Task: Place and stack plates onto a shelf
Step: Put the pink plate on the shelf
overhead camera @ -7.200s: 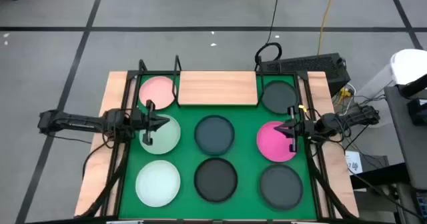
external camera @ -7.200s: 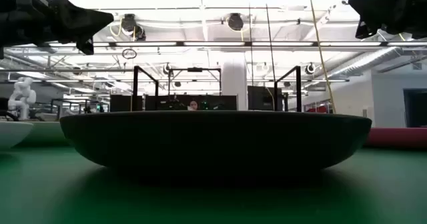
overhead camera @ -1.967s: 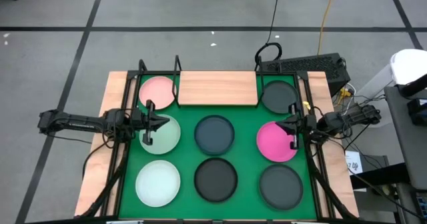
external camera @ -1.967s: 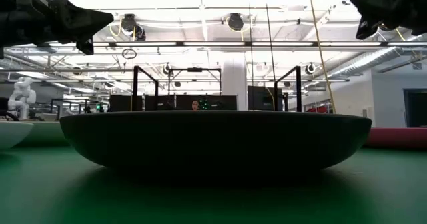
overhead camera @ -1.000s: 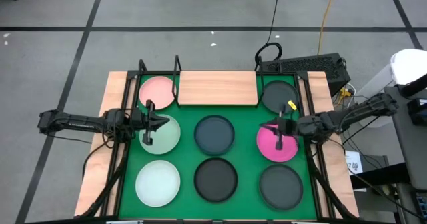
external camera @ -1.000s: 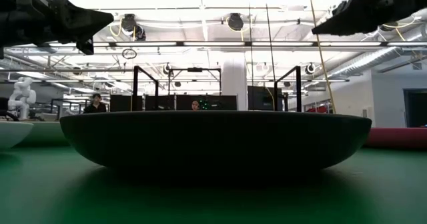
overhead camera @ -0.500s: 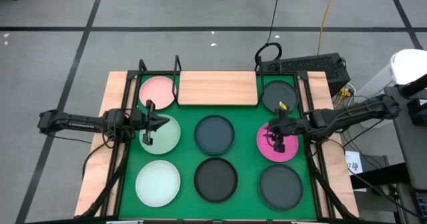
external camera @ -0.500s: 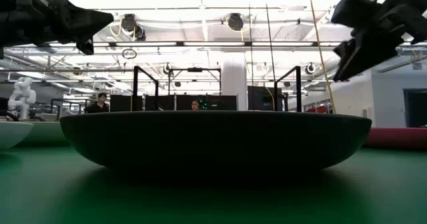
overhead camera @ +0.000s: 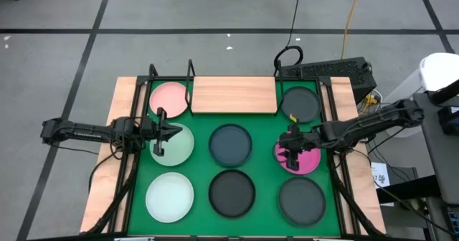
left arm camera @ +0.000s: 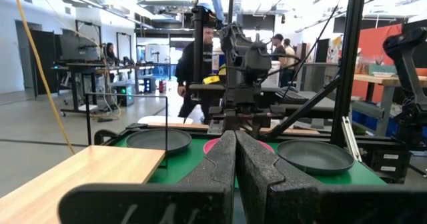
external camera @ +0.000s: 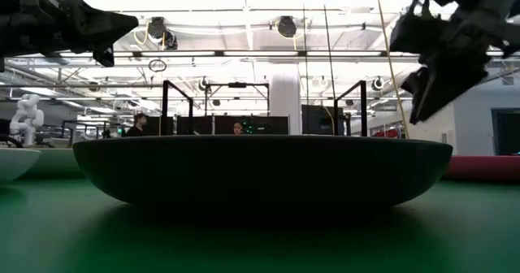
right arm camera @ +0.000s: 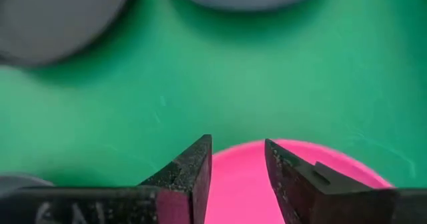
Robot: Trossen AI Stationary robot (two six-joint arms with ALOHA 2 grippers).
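Note:
The magenta plate [overhead camera: 307, 158] lies flat on the green mat at the right. My right gripper [overhead camera: 291, 153] hangs above its left rim [right arm camera: 293, 177], fingers pointing down and open; the fingertips stand over the rim, and I see no touch. Over the far-left rim of a pale plate [overhead camera: 179, 146] my left gripper [overhead camera: 161, 133] stays shut, high above it [external camera: 89, 25]. The shelf [overhead camera: 233, 95] is a wooden board at the far edge, with wire uprights and a light pink plate [overhead camera: 169, 97] at its left end.
On the mat lie a blue-grey plate [overhead camera: 231, 143], a second pale plate [overhead camera: 170, 196] and dark plates [overhead camera: 232, 192], [overhead camera: 301, 200], [overhead camera: 300, 103]. The nearest dark plate fills the low view [external camera: 260, 171]. People stand in the room beyond the table [left arm camera: 200, 64].
My right gripper has gone toward the table's left edge, out over the magenta plate, has tipped from level to pointing down, has come lower, and has opened. The plates have stayed where they were.

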